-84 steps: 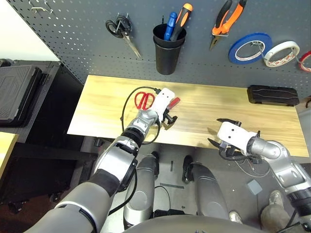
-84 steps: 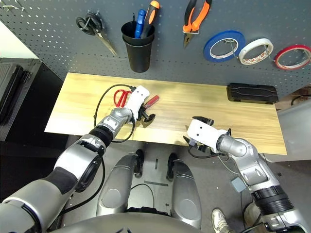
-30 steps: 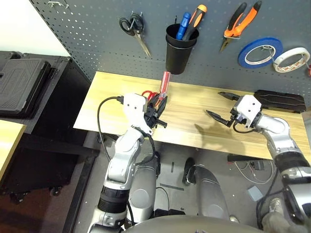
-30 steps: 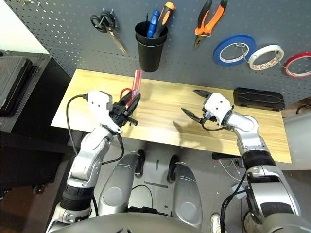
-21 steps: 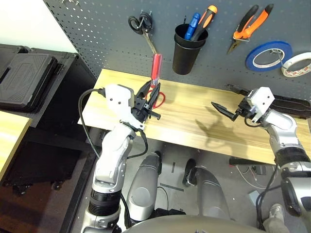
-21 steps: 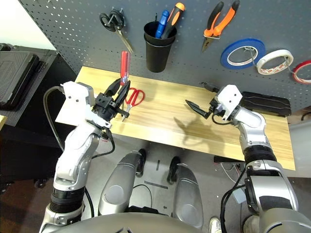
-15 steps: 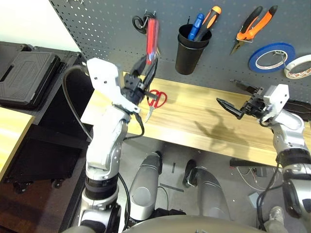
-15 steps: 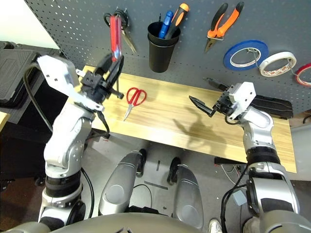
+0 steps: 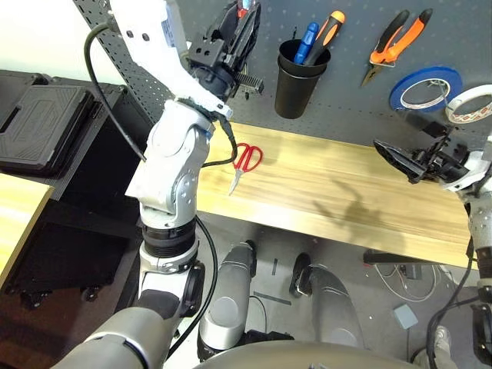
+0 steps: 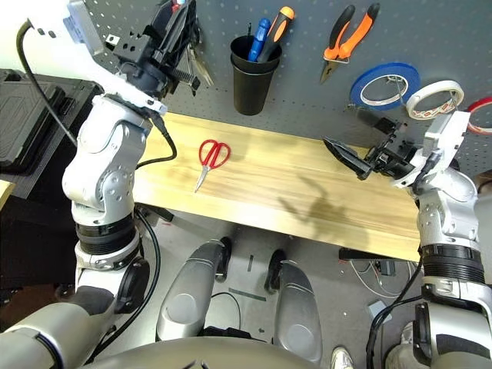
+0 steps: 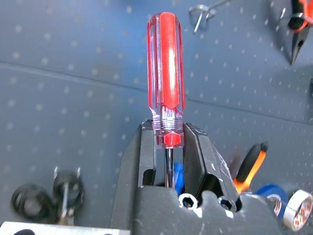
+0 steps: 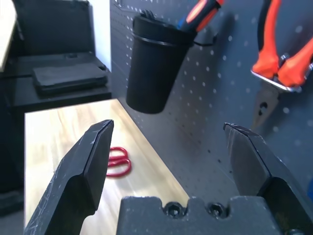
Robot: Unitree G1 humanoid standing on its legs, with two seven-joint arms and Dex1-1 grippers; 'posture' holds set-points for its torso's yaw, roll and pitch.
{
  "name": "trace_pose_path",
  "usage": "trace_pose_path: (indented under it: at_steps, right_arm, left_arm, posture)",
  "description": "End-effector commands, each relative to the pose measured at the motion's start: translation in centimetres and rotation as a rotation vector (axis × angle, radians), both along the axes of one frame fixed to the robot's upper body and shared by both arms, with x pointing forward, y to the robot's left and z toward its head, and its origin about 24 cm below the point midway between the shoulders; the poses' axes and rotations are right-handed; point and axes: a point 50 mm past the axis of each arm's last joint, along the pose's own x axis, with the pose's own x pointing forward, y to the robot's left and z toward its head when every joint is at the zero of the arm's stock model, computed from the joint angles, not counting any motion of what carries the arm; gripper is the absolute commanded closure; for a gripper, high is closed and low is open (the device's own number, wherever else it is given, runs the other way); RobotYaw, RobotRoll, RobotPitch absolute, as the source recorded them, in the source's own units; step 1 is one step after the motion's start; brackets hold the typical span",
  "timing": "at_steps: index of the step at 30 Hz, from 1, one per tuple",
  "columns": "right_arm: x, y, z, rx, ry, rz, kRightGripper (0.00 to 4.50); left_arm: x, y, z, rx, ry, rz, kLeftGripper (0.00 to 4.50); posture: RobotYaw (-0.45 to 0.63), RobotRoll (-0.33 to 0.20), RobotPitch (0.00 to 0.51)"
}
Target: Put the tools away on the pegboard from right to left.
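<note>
My left gripper [image 9: 233, 34] is raised high against the dark grey pegboard [image 9: 346, 115], left of the black cup [image 9: 297, 73]. It is shut on the shaft of the red-handled screwdriver [image 11: 166, 63], whose handle points up. The red-handled scissors [image 9: 246, 157] lie on the wooden table [image 9: 330, 192]. Orange-and-black pliers [image 9: 396, 38] hang on the board, and the red tape ring [image 10: 484, 106] hangs at its far right. My right gripper [image 10: 361, 142] hovers open and empty over the table's right end.
Blue tape [image 9: 425, 86] and white tape [image 9: 470, 104] hang right of the pliers. The cup holds blue- and orange-handled screwdrivers. Black-handled scissors [image 11: 29, 200] hang beside my left gripper. Black cases [image 9: 38, 131] sit on a stand left of the table.
My left arm has lifted the screwdriver from the table up to the top of the pegboard. The right gripper has drifted right, still open. The scissors have stayed put.
</note>
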Motion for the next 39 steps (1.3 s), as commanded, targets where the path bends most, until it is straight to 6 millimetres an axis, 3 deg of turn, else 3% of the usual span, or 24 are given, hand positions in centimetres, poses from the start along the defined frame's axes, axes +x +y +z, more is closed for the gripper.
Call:
trace_pose_path:
  at_steps: [1,10,15,22,39]
  right_arm:
    - [-0.7,-0.7,0.9,0.019,-0.012,-0.012,0.0]
    - [-0.9,0.3,1.4,0.058,-0.025,-0.021,0.0]
    - [-0.8,0.6,1.1,0.064,-0.027,-0.034,0.0]
    - [-0.8,1.1,0.8,0.07,-0.042,-0.057,0.0]
    - [-1.3,1.5,0.4,0.06,-0.061,-0.091,0.0]
  left_arm:
    - [0.1,-0.2,0.8,0.004,-0.044,-0.017,3.7]
    - [1.6,0.3,3.5,-0.039,-0.076,-0.009,3.7]
    - [2.9,-0.8,4.4,-0.077,-0.072,-0.019,3.7]
    - [4.4,-3.1,3.3,-0.077,-0.031,-0.054,3.7]
    - [6.2,-5.0,-1.3,0.065,0.026,-0.017,3.7]
  posture:
    - [0.19,0.0,0.221]
    - [0.17,0.0,0.222]
    - [0.16,0.0,0.223]
    - [0.14,0.0,0.226]
    - [0.12,0.0,0.222]
